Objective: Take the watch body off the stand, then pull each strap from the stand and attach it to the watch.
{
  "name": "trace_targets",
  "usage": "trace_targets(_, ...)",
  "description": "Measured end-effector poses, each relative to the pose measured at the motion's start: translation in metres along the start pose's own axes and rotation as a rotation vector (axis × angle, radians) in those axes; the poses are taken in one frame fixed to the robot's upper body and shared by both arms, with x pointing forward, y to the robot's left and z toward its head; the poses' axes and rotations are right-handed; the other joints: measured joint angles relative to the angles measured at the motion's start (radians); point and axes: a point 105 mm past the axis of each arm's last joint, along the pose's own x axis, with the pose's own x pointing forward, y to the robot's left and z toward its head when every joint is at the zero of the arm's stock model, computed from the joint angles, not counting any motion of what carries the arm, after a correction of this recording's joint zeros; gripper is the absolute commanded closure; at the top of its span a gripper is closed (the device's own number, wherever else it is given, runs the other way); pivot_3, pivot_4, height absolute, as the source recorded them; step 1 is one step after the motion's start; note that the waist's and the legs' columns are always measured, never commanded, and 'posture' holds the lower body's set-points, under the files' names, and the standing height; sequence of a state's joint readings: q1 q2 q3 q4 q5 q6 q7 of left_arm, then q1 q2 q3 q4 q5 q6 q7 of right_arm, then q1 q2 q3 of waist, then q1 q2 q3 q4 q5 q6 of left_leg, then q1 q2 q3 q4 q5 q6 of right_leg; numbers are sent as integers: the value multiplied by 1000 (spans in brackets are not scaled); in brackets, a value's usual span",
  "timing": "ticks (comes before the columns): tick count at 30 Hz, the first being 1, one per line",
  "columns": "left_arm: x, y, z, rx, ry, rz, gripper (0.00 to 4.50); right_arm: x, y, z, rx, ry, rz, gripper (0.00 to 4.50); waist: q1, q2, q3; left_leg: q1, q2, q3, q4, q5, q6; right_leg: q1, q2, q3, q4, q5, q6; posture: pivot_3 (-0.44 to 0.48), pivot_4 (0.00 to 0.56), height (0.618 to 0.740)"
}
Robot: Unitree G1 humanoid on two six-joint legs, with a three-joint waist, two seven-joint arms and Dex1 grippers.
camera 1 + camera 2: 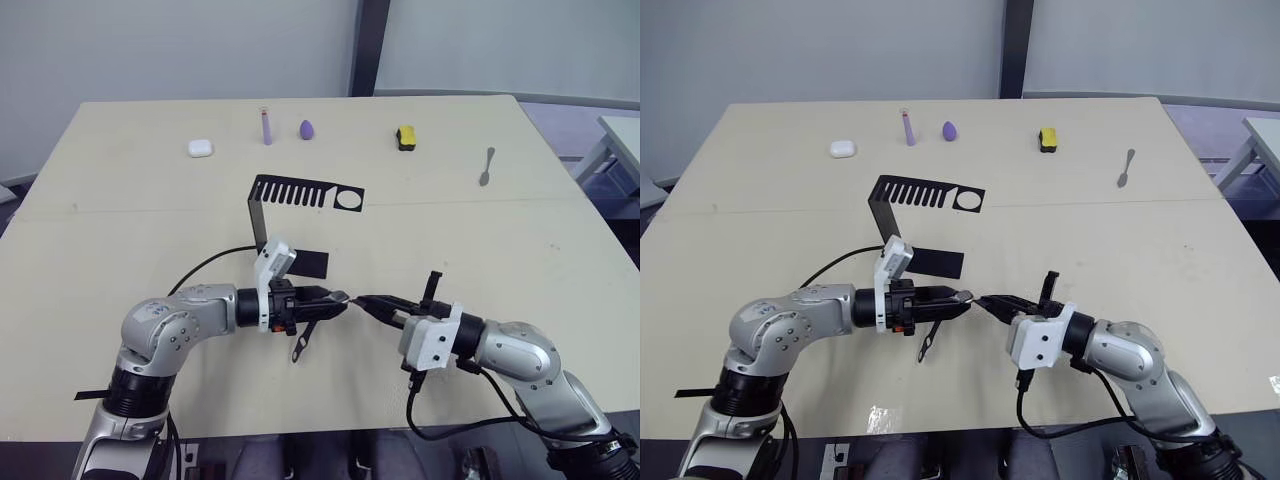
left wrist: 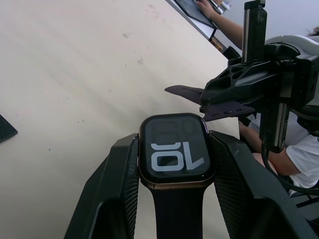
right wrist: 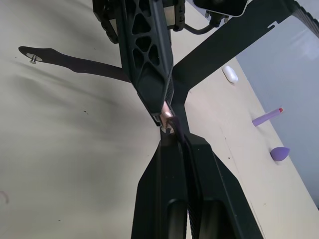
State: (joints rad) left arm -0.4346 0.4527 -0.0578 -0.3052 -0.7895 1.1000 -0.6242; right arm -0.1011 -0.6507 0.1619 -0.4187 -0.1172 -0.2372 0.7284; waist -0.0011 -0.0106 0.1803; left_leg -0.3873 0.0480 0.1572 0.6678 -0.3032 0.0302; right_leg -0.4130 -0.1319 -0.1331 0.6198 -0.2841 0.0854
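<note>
My left gripper (image 1: 336, 298) is shut on the watch body (image 2: 174, 149), whose black screen shows white digits between the two fingers. One dark strap (image 1: 302, 343) is joined to the watch and hangs down to the table; its free end shows in the right wrist view (image 3: 75, 64). My right gripper (image 1: 366, 302) is shut on the other strap (image 3: 179, 132), whose end meets the watch's edge, tip to tip with the left gripper. The black stand (image 1: 305, 190) stands behind them near the table's middle, its comb slots bare.
Along the far edge of the table (image 1: 100, 240) lie a white case (image 1: 201, 148), a lilac stick (image 1: 266, 127), a purple egg shape (image 1: 306, 129), a yellow-black block (image 1: 405, 137) and a spoon (image 1: 486, 167). A person's sleeve (image 2: 304, 149) shows beyond the table.
</note>
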Motion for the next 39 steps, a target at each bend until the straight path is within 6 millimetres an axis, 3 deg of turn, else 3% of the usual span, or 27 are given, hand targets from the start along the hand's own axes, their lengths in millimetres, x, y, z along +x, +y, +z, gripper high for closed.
trace_targets(13,5,-3,-3,-1,13,-16,2893,7,2,6,6,-33,5,4500,0,0,0,0,0,0,0,0,0,0,0,0,0,0,0,0,150,740)
trace_targets(25,-1,0,-3,17,18,1,2893,-9,4,-6,14,35,24,4500,0,0,0,0,0,0,0,0,0,0,0,0,0,0,0,0,150,740)
trace_targets(39,-1,1,-1,25,10,2,2893,-5,1,-3,3,13,22,4500,0,0,0,0,0,0,0,0,0,0,0,0,0,0,0,0,150,740)
